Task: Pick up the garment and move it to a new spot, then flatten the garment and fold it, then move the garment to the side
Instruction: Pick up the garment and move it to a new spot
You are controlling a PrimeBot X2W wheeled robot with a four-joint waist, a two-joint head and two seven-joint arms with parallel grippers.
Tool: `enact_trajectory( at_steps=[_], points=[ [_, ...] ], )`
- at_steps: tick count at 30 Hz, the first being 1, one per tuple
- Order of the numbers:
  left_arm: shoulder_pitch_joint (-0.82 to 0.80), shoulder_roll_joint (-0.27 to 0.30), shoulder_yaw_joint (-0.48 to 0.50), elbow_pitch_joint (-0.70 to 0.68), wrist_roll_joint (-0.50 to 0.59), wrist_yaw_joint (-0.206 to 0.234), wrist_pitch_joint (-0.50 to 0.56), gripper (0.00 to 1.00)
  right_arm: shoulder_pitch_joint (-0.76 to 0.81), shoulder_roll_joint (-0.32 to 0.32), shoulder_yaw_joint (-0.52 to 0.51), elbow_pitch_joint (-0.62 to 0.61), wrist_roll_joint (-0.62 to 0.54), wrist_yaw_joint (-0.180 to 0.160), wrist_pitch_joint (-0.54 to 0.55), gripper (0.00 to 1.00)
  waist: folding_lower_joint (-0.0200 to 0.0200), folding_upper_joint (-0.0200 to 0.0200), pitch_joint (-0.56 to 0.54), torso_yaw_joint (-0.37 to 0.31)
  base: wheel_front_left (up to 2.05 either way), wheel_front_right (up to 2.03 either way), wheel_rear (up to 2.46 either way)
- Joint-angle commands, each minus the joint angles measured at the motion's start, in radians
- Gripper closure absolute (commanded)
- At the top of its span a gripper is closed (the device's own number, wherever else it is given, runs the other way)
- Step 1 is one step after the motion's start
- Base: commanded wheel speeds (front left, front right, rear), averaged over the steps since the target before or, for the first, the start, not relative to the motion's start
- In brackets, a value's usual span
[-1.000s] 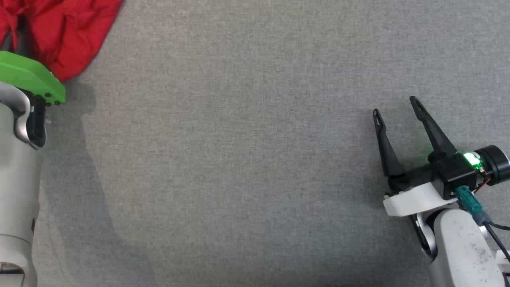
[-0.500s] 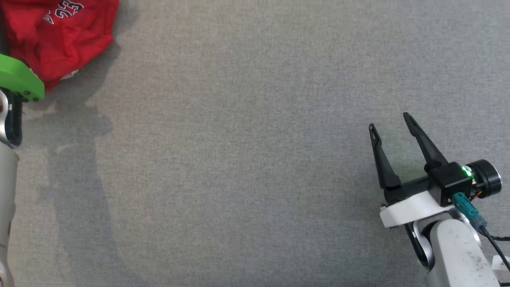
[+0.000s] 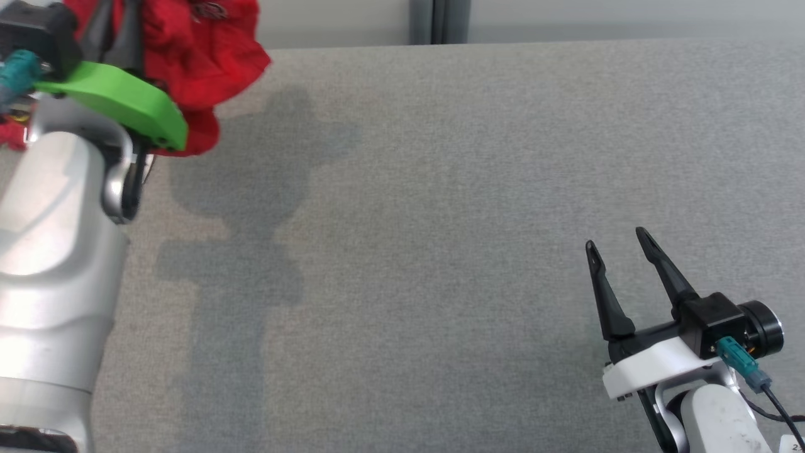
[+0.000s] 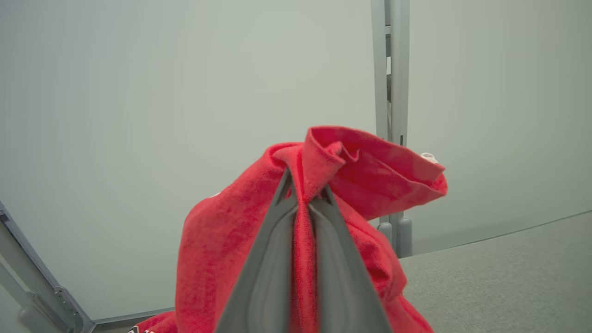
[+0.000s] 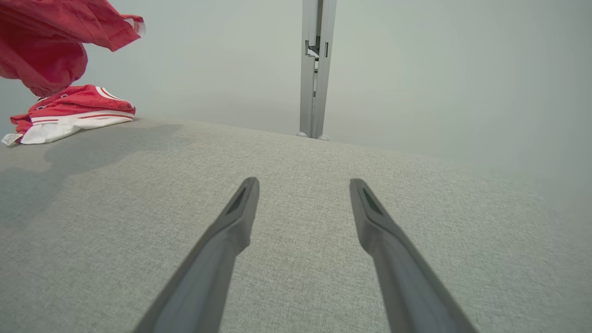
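The garment [image 3: 201, 50] is red cloth, bunched and hanging above the table at the far left. My left gripper [image 4: 305, 192] is shut on a fold of the garment [image 4: 370, 171], with cloth pinched between both fingers and draped around them. In the head view the green wrist plate [image 3: 119, 100] of my left arm sits just below the cloth. My right gripper [image 3: 616, 240] is open and holds nothing, low over the table at the near right. From the right wrist view the garment [image 5: 41, 41] hangs at the upper left, far from my right gripper [image 5: 303, 182].
The grey fabric table [image 3: 440, 220] stretches between the two arms. A folded red and white garment [image 5: 74, 113] lies at the table's far left. A pale wall and a metal post [image 3: 434, 22] stand behind the table's far edge.
The head view has tilted up, bringing the table's far edge into view. My left arm has come further in and to the right, with the garment lifted in its grip. The right gripper stays open.
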Motion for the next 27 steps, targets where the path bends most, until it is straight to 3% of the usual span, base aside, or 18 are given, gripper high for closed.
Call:
enact_trajectory(
  at_steps=[1, 12, 16, 25, 27],
  points=[
    [0.030, -0.028, -0.012, -0.016, -0.007, 0.008, 0.008, 1.00, 0.021, -0.004, -0.002, 0.004, 0.006, -0.001, -0.005, 0.00, 0.0000, 0.0000, -0.067, -0.063, 0.00, 0.00, 0.00],
    [0.184, -0.244, -0.130, 0.014, -0.052, 0.004, -0.004, 1.00, 0.027, -0.003, -0.010, 0.003, 0.036, -0.001, -0.005, 0.00, 0.0000, 0.0000, -0.055, -0.179, 0.00, 0.00, 0.00],
    [0.236, -0.279, -0.184, 0.074, -0.066, -0.005, -0.021, 1.00, 0.016, -0.003, -0.005, 0.001, 0.042, -0.001, -0.005, 0.00, 0.0000, 0.0000, -0.026, -0.210, 0.00, 0.00, 0.00],
    [0.315, -0.290, -0.329, 0.121, -0.138, 0.002, -0.048, 1.00, -0.003, -0.004, -0.004, 0.003, 0.050, -0.001, -0.005, 0.00, 0.0000, 0.0000, 0.020, -0.241, 0.00, 0.00, 0.00],
    [0.323, -0.290, -0.358, 0.115, -0.152, 0.012, -0.050, 0.70, -0.006, -0.003, -0.007, 0.002, 0.049, -0.001, -0.005, 0.00, 0.0000, 0.0000, 0.024, -0.239, 0.00, 0.00, 0.00]
  ],
)
